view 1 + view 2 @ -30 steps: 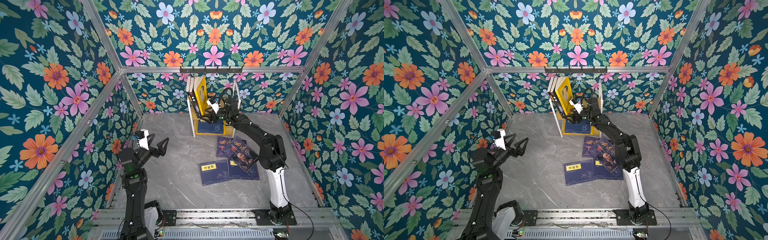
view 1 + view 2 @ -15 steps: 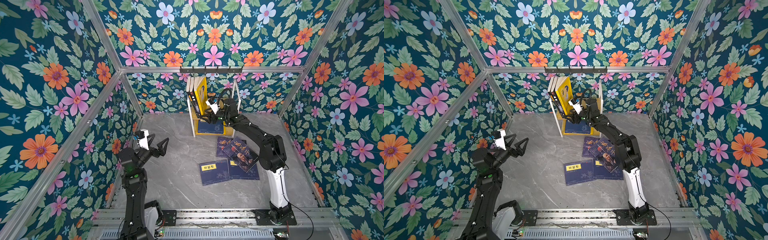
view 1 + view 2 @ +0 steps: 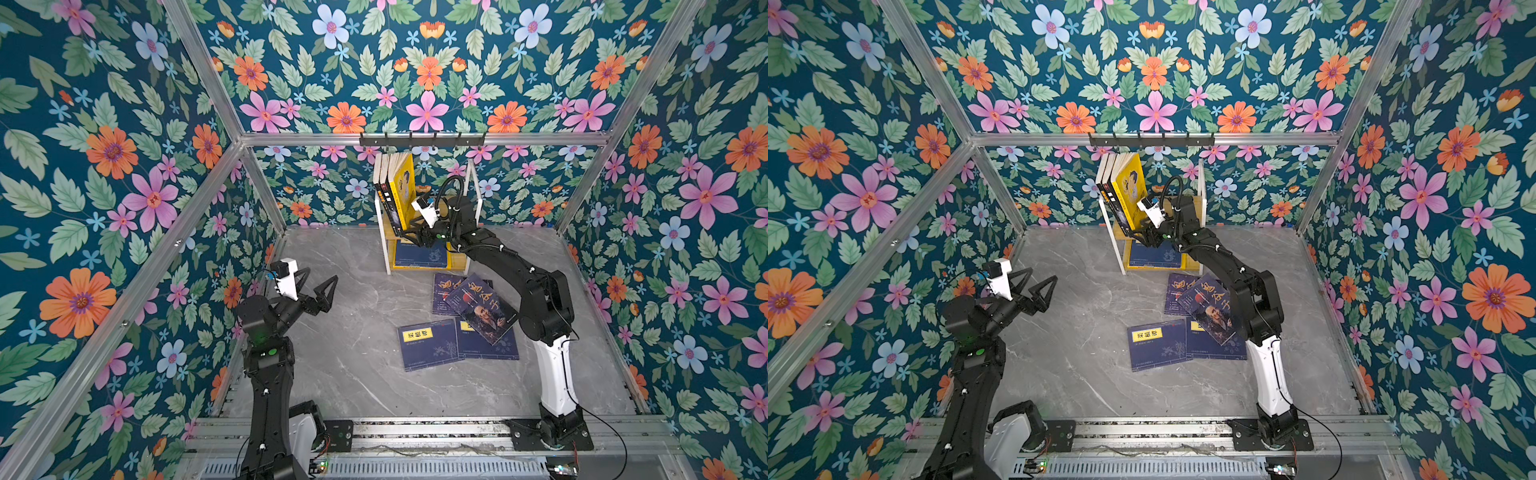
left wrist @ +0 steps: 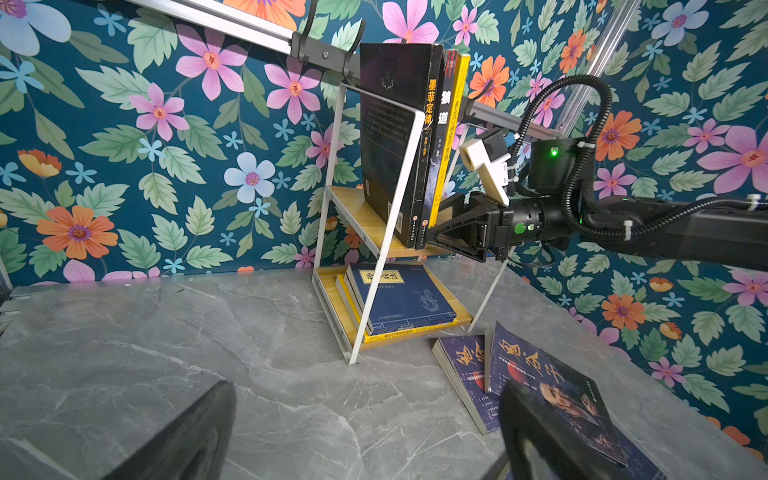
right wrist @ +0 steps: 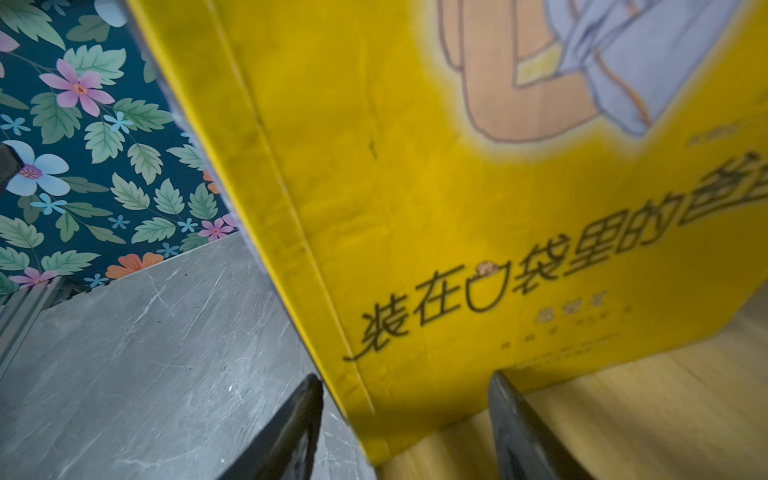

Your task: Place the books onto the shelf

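Note:
The shelf (image 3: 471,187) (image 3: 1201,195) (image 4: 353,208) stands at the back wall. Three books stand on its upper board, leaning left, the yellow book (image 3: 403,183) (image 3: 1131,187) (image 5: 415,187) outermost. A navy book (image 4: 399,295) lies flat on others on the lower board. My right gripper (image 3: 411,235) (image 3: 1144,237) (image 4: 434,237) (image 5: 405,415) is open, its fingers either side of the yellow book's lower corner. On the floor lie a navy book (image 3: 428,345), another navy one (image 3: 494,353), and two portrait books (image 3: 482,307) (image 4: 552,386). My left gripper (image 3: 320,291) (image 3: 1038,289) (image 4: 365,436) hangs open and empty at the left.
A black hook rail (image 3: 422,139) (image 4: 324,54) runs just above the standing books. Floral walls with aluminium posts (image 3: 257,183) close in three sides. A metal rail (image 3: 415,432) crosses the front. Grey marble floor (image 3: 357,332) lies between my left gripper and the floor books.

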Controlling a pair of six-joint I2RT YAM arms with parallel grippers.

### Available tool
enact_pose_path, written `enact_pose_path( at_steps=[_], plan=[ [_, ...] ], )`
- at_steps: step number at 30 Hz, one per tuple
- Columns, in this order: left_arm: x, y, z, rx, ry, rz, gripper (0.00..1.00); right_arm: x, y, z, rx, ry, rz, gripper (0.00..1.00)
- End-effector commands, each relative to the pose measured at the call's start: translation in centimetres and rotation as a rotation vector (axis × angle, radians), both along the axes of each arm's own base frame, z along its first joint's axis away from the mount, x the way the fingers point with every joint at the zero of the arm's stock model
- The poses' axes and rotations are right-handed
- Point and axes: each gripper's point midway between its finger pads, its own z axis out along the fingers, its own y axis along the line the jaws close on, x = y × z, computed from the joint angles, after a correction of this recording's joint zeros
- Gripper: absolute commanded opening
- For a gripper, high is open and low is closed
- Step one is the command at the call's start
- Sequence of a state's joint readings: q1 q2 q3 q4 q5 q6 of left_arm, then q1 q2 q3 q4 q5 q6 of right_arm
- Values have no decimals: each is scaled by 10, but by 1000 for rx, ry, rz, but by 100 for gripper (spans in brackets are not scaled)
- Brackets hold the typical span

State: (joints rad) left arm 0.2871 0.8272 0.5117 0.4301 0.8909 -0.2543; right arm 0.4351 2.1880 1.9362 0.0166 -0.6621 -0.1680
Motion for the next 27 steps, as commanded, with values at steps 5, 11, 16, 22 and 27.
enact_pose_path(
  at_steps=[5,11,16,22,27],
  plan=[
    [1,-7,-2,18,11,-27,100,-25,-7,26,13,-54,22,71],
    [4,-28,-15,68,87,-97,100,-49,-26,30,8,-28,-31,74],
    [10,-51,-27,133,154,-169,100,-71,-45,25,-1,36,-96,74],
    [20,-76,-37,197,195,-230,100,-94,-72,18,-11,148,-220,75],
    [22,-97,-48,249,212,-287,100,-118,-99,18,-9,248,-324,75]
  ],
)
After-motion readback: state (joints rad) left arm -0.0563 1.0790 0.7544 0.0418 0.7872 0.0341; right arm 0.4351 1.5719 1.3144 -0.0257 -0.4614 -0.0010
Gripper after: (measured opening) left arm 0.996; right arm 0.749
